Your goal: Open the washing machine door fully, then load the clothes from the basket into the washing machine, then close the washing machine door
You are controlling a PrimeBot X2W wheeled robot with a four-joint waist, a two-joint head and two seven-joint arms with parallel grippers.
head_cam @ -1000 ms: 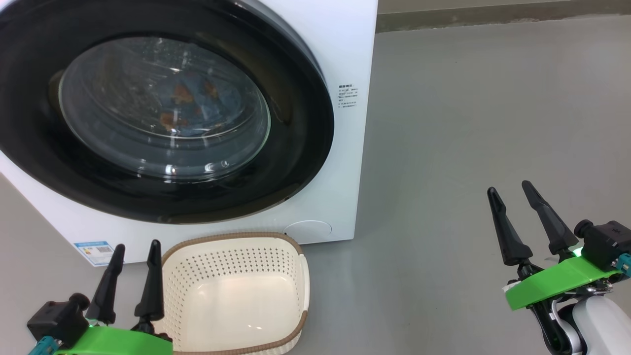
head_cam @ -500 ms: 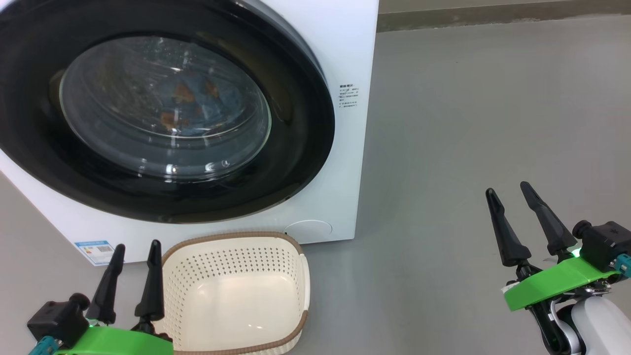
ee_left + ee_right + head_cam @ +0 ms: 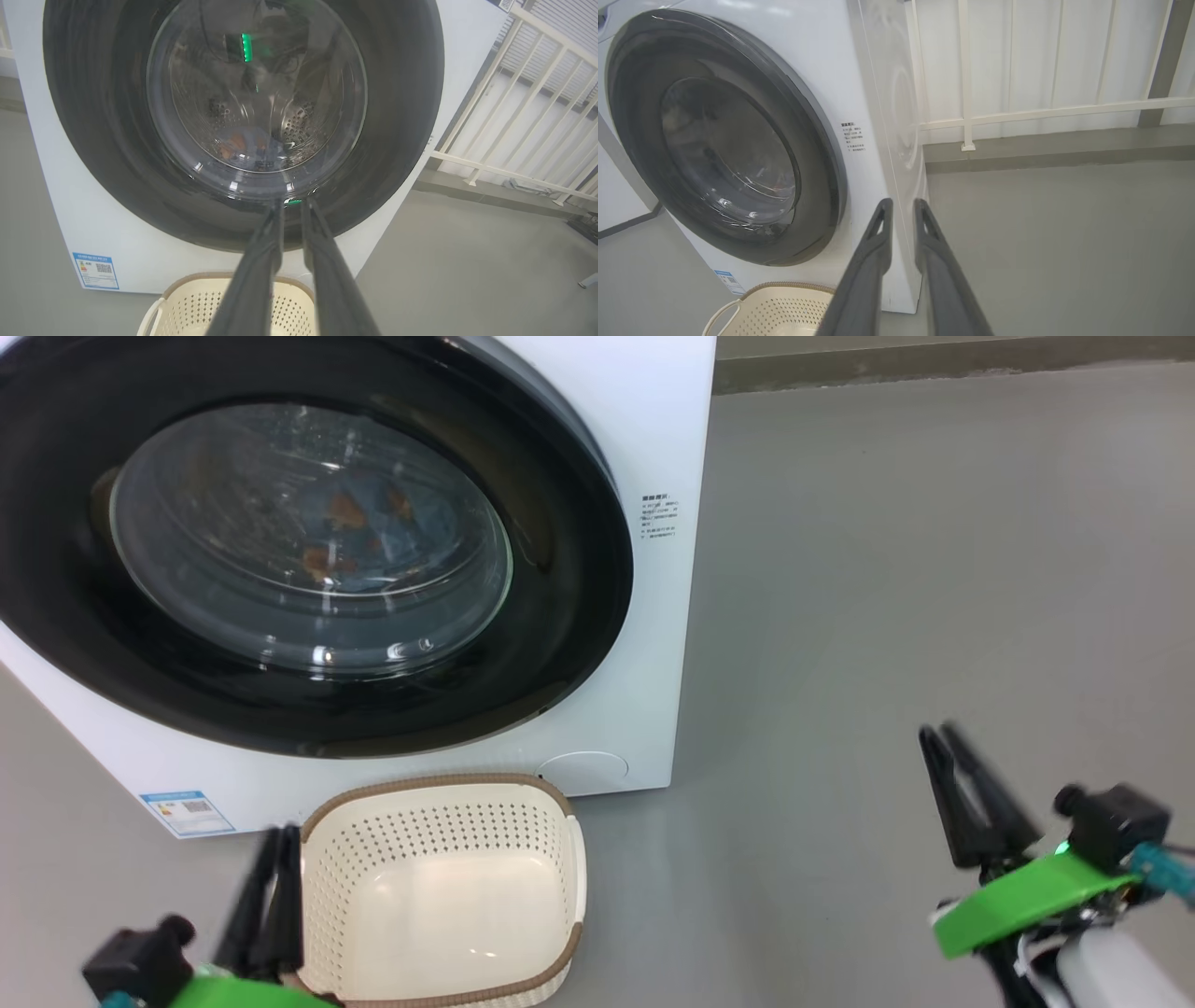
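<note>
The left gripper [image 3: 282,835] and right gripper [image 3: 936,733] have narrowed their fingers from wide to a slim gap, holding nothing. The washing machine door [image 3: 560,616] is shut, the clothes [image 3: 359,537] lie behind its glass and the basket [image 3: 429,782] is empty, so the task seems done.

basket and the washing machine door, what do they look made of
The basket looks like moulded cream plastic, semi-glossy, with punched holes and a brown woven-look rim. The washing machine door seems glossy black plastic around a clear bulging window, probably glass, judging by its sharp highlights.
</note>
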